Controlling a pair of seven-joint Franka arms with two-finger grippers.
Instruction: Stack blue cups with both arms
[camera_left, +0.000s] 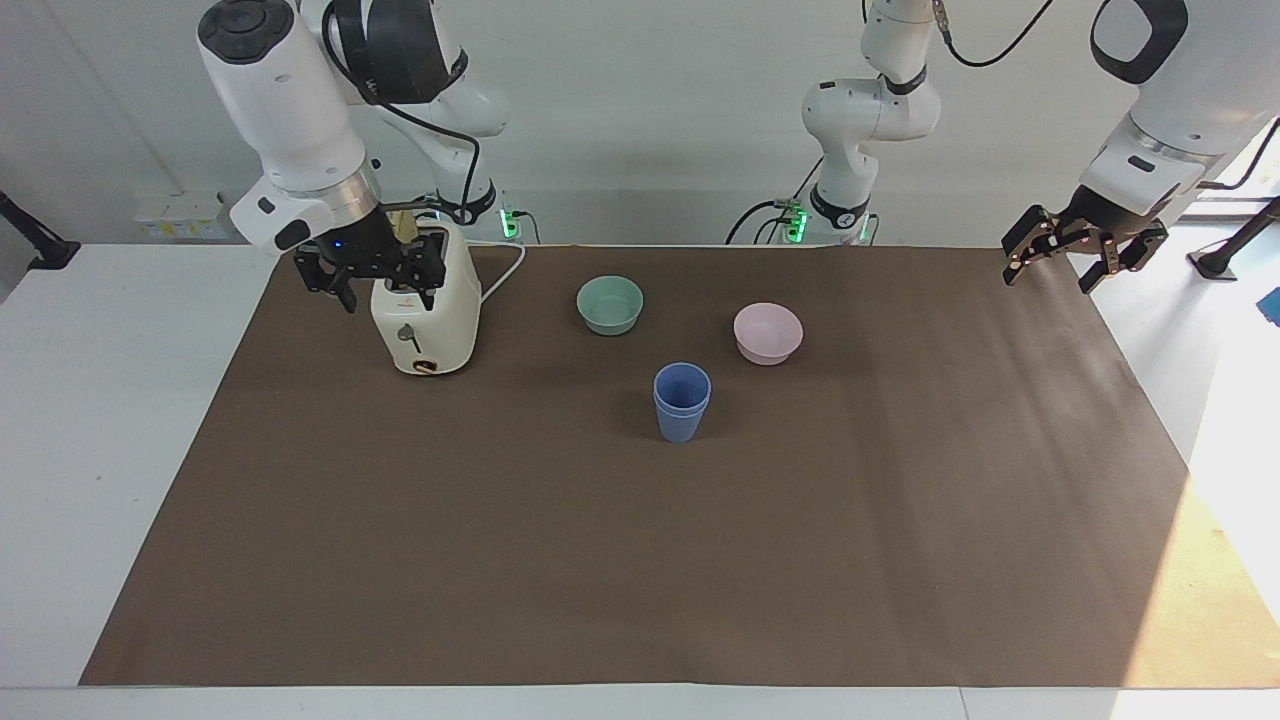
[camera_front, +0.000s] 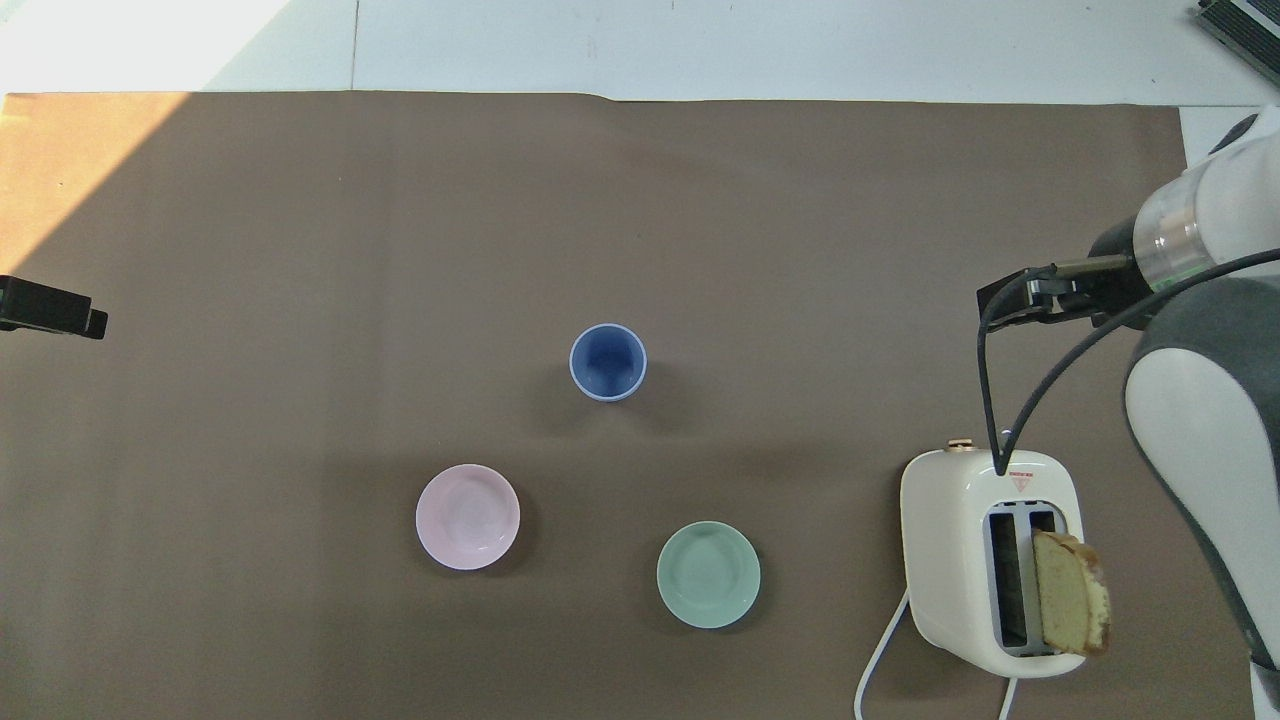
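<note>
Black fingers spread and empty on both: the right gripper (camera_left: 376, 281) hangs by the toaster (camera_left: 425, 312); the left gripper (camera_left: 1084, 261) hangs over the mat's edge at the left arm's end. Well apart from both, the blue cups (camera_left: 682, 402) stand nested, farther from the robots than the toaster; only the facing view shows both rims, while the overhead view shows a single ring (camera_front: 608, 362).

Right gripper (camera_left: 373, 277) and left gripper (camera_left: 1067, 255) raised (jaws spread).

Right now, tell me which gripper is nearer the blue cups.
Right. The right gripper hangs by the toaster; the left gripper waits over the mat's edge, farther from the blue cups.
</note>
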